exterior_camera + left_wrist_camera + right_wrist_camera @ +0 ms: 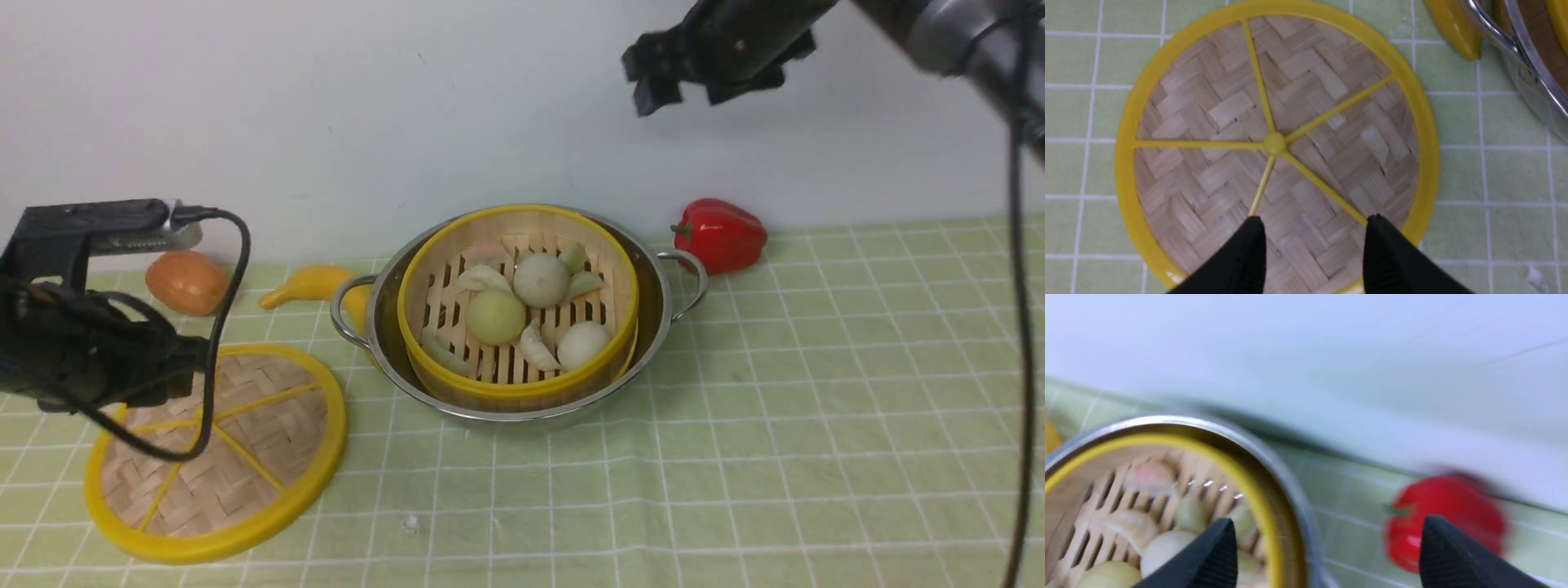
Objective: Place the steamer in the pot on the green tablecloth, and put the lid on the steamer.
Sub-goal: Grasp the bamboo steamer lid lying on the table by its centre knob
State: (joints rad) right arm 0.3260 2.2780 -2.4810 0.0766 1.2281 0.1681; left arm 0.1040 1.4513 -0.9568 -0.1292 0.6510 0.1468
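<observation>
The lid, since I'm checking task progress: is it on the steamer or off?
Off. The lid lies flat on the green tablecloth beside the pot; the steamer inside the pot stands uncovered, food showing.

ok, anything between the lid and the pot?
Just bare green tablecloth between lid and pot, clear in the front view; the yellow banana lies farther back, beside the pot.

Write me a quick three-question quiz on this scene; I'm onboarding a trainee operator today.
1. True or false: the steamer sits inside the pot.
2. Where is the lid? A) on the steamer B) flat on the green tablecloth C) leaning on the wall
3. Short answer: is the right end effector open or shut, and is it holding anything?
Key: 1 true; 2 B; 3 open, holding nothing.
</observation>
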